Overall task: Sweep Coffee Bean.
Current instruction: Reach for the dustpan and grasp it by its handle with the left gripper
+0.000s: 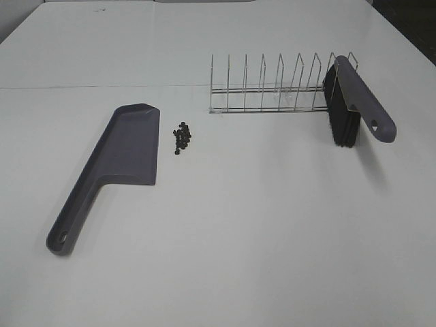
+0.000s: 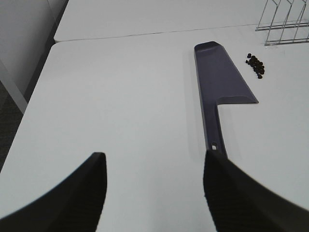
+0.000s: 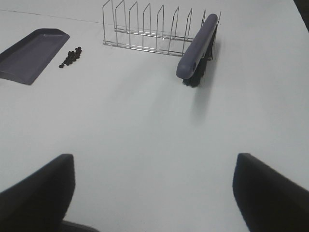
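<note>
Exterior high view shows a white desk (image 1: pixel 238 259) with a grey-purple dustpan (image 1: pixel 129 146) lying flat at about 9 o'clock from the desk's middle. Its pan end points toward 12 o'clock and its handle slants away toward 7 o'clock, with a small hole near the handle's tip. The coffee beans (image 1: pixel 181 137) sit in one tight dark cluster on the desk at the pan's 3 o'clock, just beside its long edge but apart from it by a thin strip of bare desk. A wire rack (image 1: pixel 272 92) stands at roughly 1 o'clock from the beans, well apart from them. At the rack's 3 o'clock end a brush (image 1: pixel 361 102) leans on the last wires, its grey-purple handle sloping toward 4 o'clock and its black bristles hanging down to the desk. In the left wrist view the left pincer (image 2: pixel 154 159) is partly open, its two dark fingers apart with only bare desk between them; the dustpan's handle lies near one finger, and the beans show beside the pan farther off. In the right wrist view the right pincer (image 3: pixel 154 162) is spread wide over bare desk, with the brush and rack well ahead of it and the beans and pan off to one side.
</note>
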You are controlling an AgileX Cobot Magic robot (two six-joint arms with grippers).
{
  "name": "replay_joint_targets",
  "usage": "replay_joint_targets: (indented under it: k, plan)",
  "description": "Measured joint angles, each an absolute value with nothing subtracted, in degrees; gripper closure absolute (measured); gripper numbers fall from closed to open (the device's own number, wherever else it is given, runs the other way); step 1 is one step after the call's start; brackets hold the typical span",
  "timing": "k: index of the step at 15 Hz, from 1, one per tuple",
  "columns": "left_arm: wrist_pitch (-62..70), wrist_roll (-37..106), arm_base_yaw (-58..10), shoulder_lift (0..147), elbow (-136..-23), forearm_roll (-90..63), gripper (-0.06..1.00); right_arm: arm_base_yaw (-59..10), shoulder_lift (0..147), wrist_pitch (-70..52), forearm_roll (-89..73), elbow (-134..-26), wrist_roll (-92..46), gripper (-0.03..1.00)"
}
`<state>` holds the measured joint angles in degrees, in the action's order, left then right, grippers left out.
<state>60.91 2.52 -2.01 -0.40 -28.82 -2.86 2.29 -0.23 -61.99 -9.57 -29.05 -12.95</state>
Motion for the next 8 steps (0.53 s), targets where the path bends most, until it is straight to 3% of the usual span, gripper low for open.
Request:
replay_joint_targets:
  k: [8]
  plan:
    - [60.9,2.5,-2.0,-0.4,-28.8,-2.9,0.40,2.3,-0.2,-62.0,-9.6,-29.0,-12.9,0.16]
